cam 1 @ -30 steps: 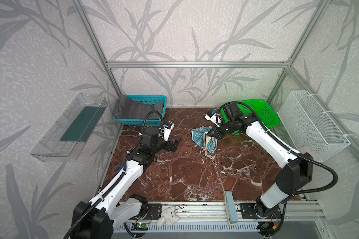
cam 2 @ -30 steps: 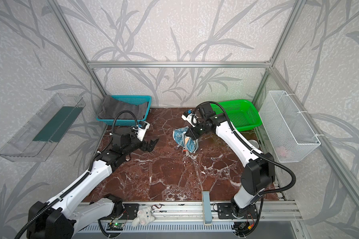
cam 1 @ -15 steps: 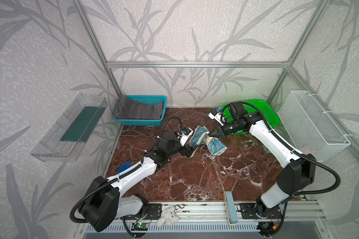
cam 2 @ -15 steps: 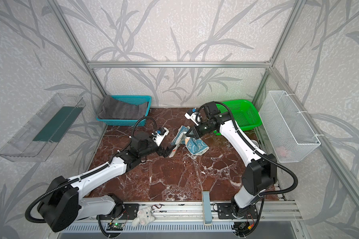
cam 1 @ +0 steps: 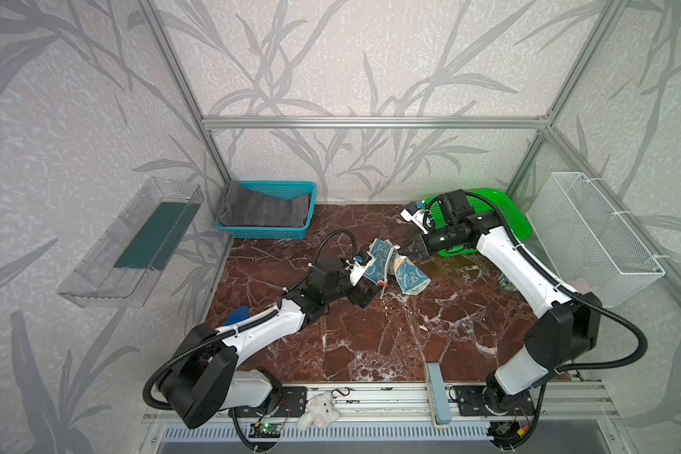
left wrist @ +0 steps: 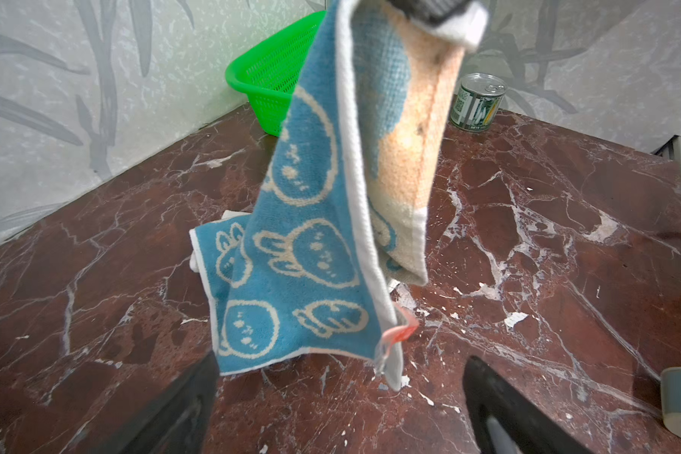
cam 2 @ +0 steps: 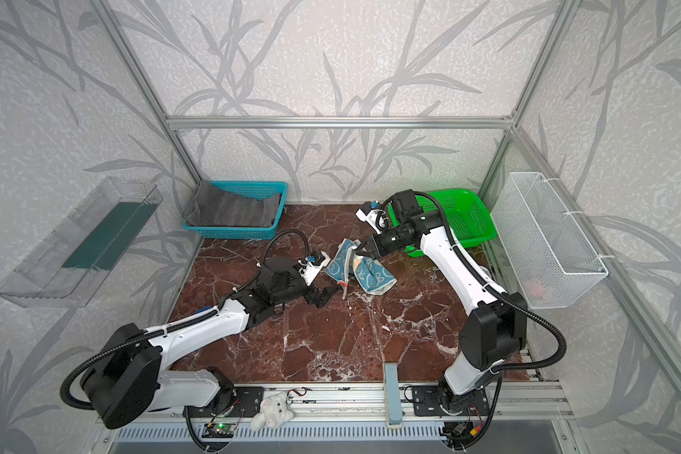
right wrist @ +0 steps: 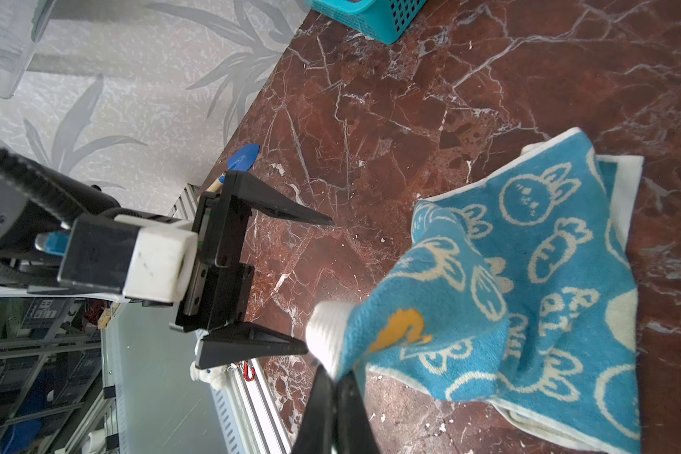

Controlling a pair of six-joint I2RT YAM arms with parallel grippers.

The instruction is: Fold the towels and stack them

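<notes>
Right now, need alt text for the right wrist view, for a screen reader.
The right pincer, shut, pinches a white-hemmed corner of the teal bunny towel, the rest of which drapes onto the red marble table. The left pincer points toward the towel, open and empty. A corner of a teal basket shows at the picture's edge.

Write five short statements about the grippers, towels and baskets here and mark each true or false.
1. The right gripper is shut on the teal bunny towel. True.
2. The left gripper grips that towel too. False: its jaws stand open, holding nothing.
3. A tin can stands upright on the table. True.
4. The grey towel lies on the table. False: it lies in the teal basket.
5. The teal bunny towel hangs wholly clear of the table. False: its lower end rests on it.
</notes>
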